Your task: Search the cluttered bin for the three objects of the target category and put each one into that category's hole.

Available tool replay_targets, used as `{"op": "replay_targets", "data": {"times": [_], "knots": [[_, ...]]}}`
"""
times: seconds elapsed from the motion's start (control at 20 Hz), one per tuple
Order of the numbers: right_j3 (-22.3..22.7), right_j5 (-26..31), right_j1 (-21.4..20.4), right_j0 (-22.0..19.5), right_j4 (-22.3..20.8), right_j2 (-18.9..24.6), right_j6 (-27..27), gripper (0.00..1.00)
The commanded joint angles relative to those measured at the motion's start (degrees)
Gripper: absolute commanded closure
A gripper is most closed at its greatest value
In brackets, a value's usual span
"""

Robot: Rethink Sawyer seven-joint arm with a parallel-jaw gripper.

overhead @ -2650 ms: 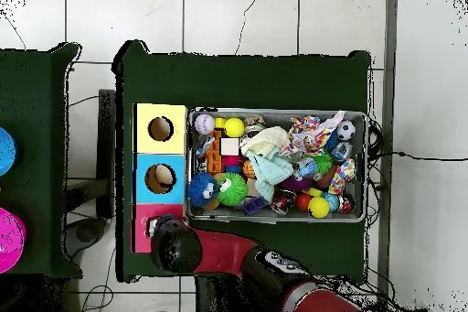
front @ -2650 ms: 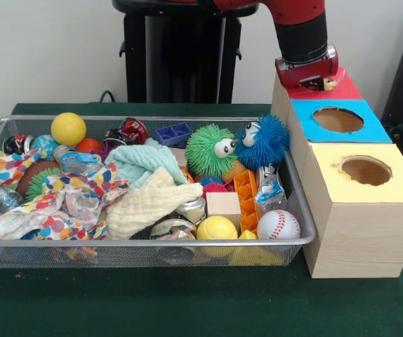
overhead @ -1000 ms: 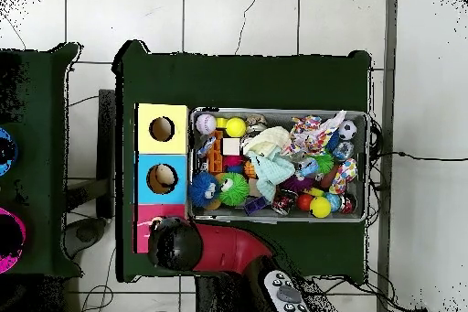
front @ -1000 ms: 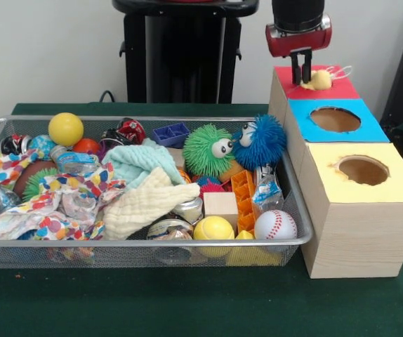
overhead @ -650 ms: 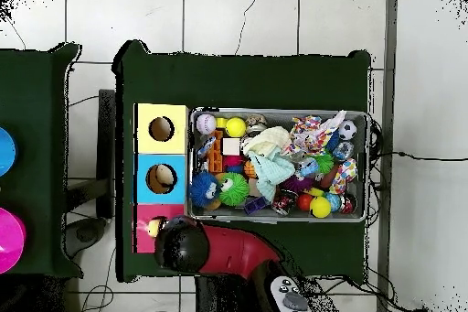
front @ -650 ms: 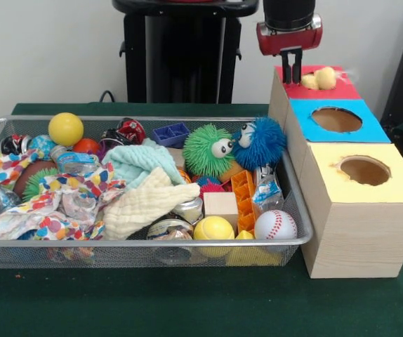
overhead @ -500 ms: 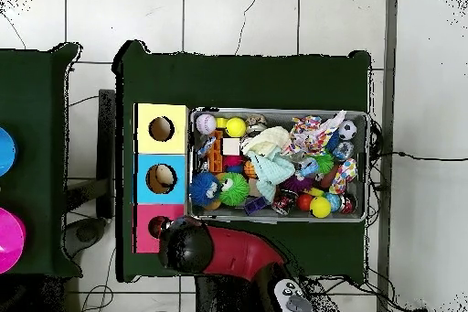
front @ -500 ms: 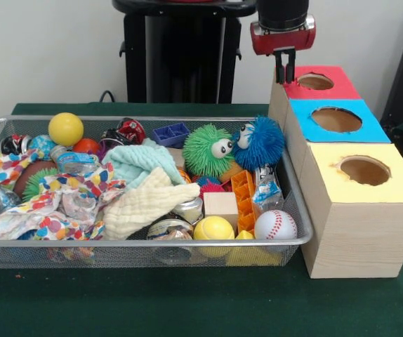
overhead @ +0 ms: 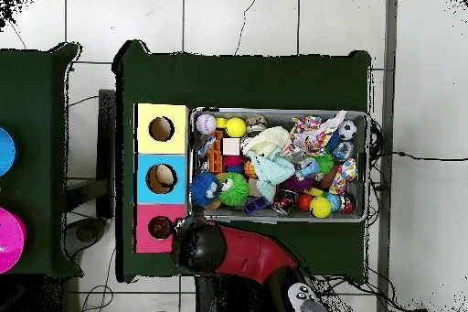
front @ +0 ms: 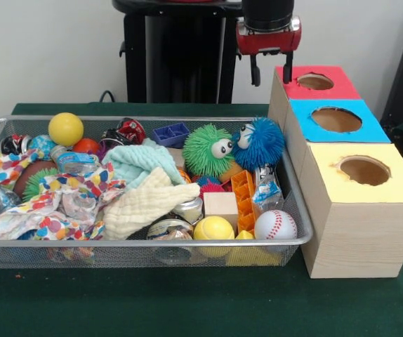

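Note:
My gripper [front: 270, 70] hangs open and empty above the far right corner of the wire mesh bin [front: 152, 243], just left of the red-topped box. That box's round hole [front: 315, 81] is uncovered and dark inside. The green puffball [front: 210, 149] and the blue puffball [front: 259, 142] sit side by side at the bin's far right, below the gripper. No tiger plush shows. In the overhead view the arm's head [overhead: 201, 246] hides the gripper beside the red box's hole [overhead: 161, 227]. The green puffball [overhead: 234, 189] and the blue puffball [overhead: 203, 188] lie close by.
The blue-topped box [front: 337, 119] and the yellow-topped box [front: 365, 170] stand in a row with the red one. The bin holds a white baseball [front: 278, 225], yellow balls [front: 67, 128], cloths [front: 145, 200] and other clutter. The black pedestal [front: 180, 49] stands behind.
The gripper has moved left, off the red box's top. The yellowish thing that lay on the red top a second ago no longer shows, and the hole is bare.

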Motion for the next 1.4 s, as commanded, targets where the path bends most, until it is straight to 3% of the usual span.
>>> {"op": "replay_targets", "data": {"times": [0.05, 0.3, 0.7, 0.9, 1.4], "knots": [[-1.9, 3.5, 1.6, -1.8, 0.6, 0.9, 7.7, 0.0], [-4.0, 4.0, 2.2, -1.0, -1.0, -1.2, 7.0, 0.0], [-13.8, 5.5, 5.1, 3.2, -7.7, -8.8, 4.0, 0.0], [-16.3, 6.0, 5.9, 2.3, -10.0, -8.6, 2.0, 0.0], [-18.2, 2.8, 6.0, 2.1, -12.5, -9.4, 3.9, 0.0]]}}
